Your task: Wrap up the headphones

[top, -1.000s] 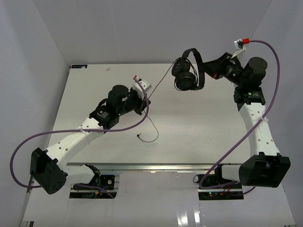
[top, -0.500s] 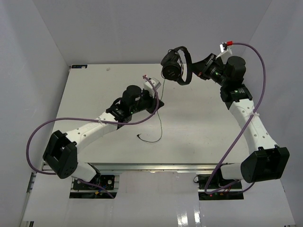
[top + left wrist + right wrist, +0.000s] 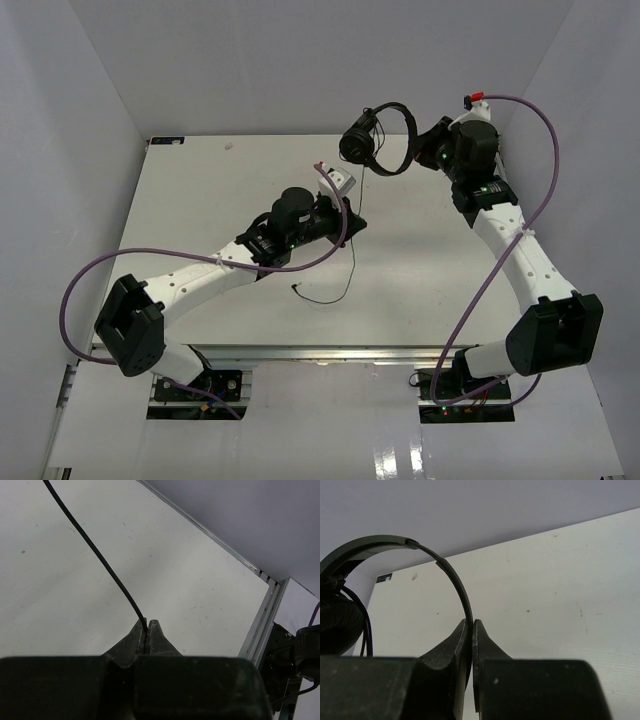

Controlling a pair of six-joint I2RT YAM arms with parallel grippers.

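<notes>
The black headphones (image 3: 377, 135) hang in the air above the far edge of the table. My right gripper (image 3: 420, 152) is shut on their headband (image 3: 451, 575), which arcs up from the jaws; one earcup (image 3: 337, 625) shows at the left of the right wrist view. The thin black cord (image 3: 349, 235) runs from the earcups down to my left gripper (image 3: 350, 222), which is shut on it at mid table. In the left wrist view the cord (image 3: 95, 550) rises taut from the closed jaws. Below that grip the cord hangs to the table and ends in the plug (image 3: 296, 288).
Thick purple robot cables (image 3: 150, 262) loop from both arms. The white table's far edge (image 3: 250, 138) meets the grey back wall. The table's right rail (image 3: 262, 625) shows in the left wrist view.
My right gripper has swung the headphones left and rotated them. My left arm has reached right and forward along the cord, still gripping it. The loose cord tail shifted right.
</notes>
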